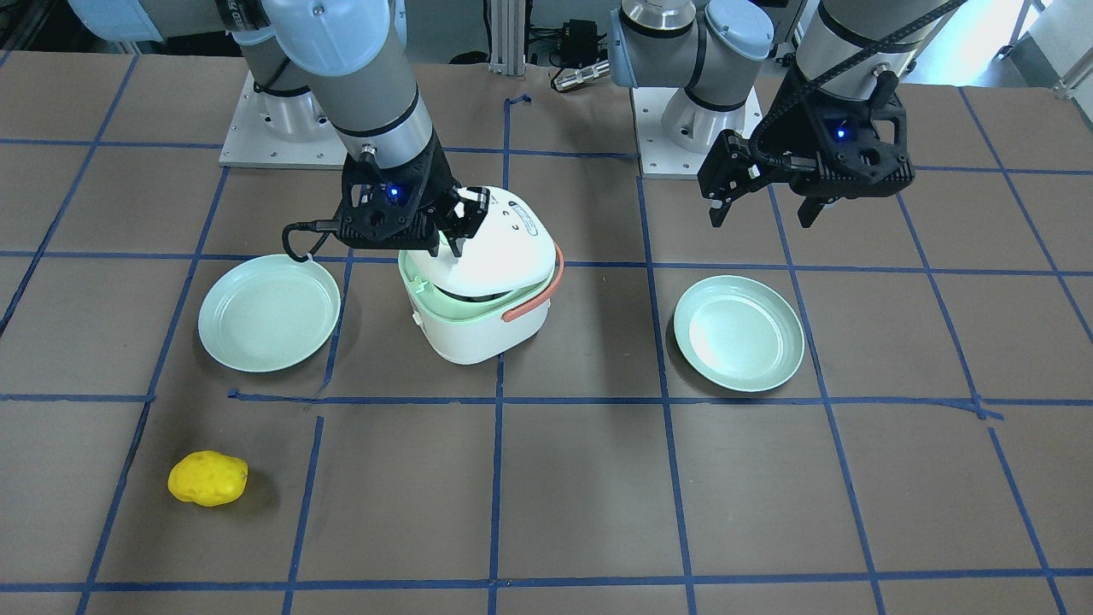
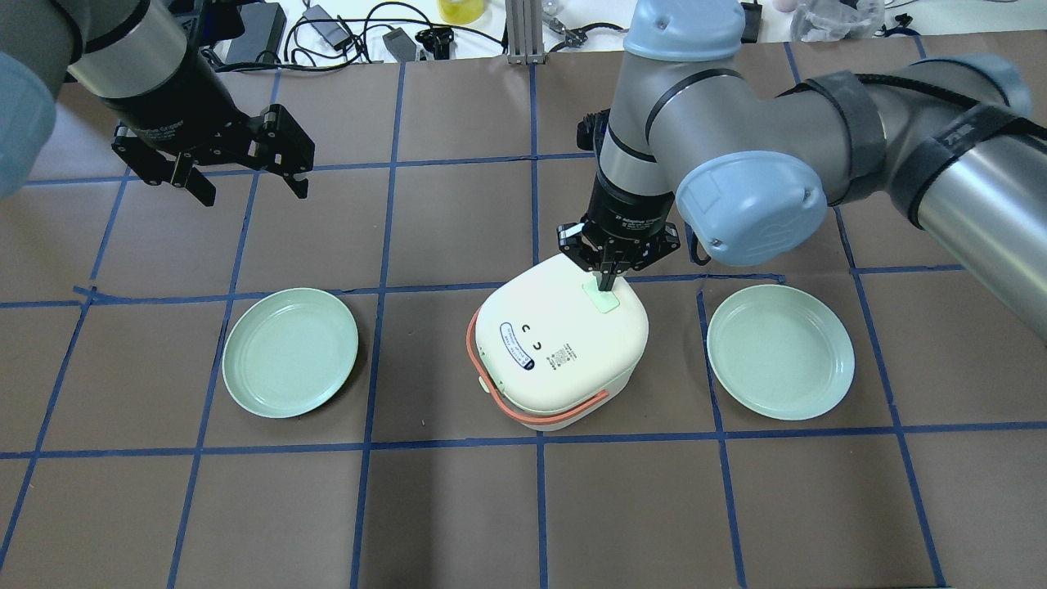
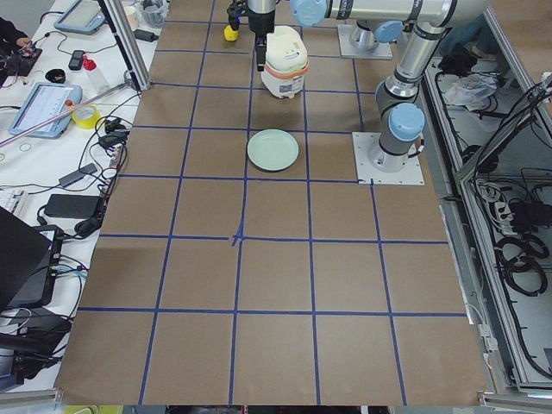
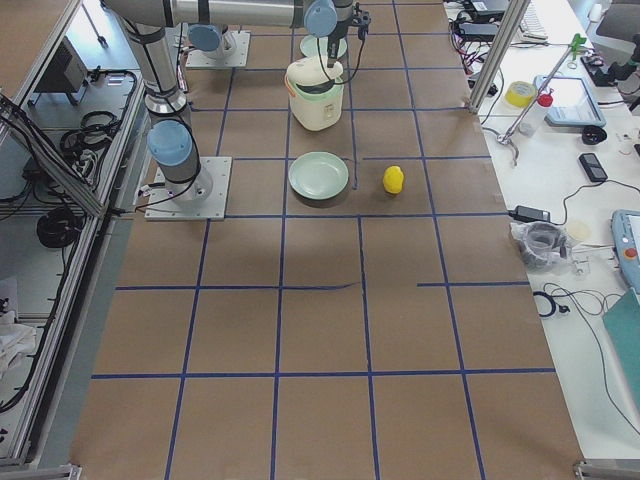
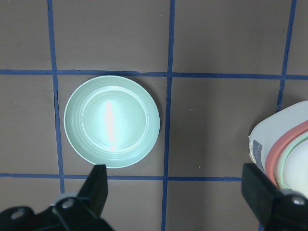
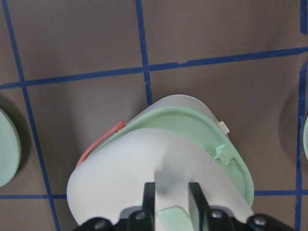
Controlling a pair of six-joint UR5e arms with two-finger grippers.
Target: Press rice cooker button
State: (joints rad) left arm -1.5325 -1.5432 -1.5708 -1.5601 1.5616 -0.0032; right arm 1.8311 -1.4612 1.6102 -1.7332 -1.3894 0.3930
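Pressing the rice cooker [image 2: 564, 360] button [image 2: 603, 301]
Right gripper [image 2: 606, 285], fingers nearly together, is bearing on it; lid [image 1: 504, 248] appears ajar, so lifting straight off likely follows. Left gripper [image 2: 252, 195] is hanging open.

Bench [image 2: 458, 507]: your brown, blue-taped top.
Rice cooker [image 2: 564, 352]: beneath right fingers [image 2: 605, 278].
Left plate [image 2: 290, 352], right plate [image 2: 780, 352]: flanking those fingers.
Yellow lump [image 1: 207, 478]: well apart.

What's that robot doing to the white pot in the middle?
The robot's right hand, closed up, is pushing on the green button on top of the rice cooker. The lid sits tilted up with a gap under it. The left hand hangs open in the air off to the side, holding nothing.
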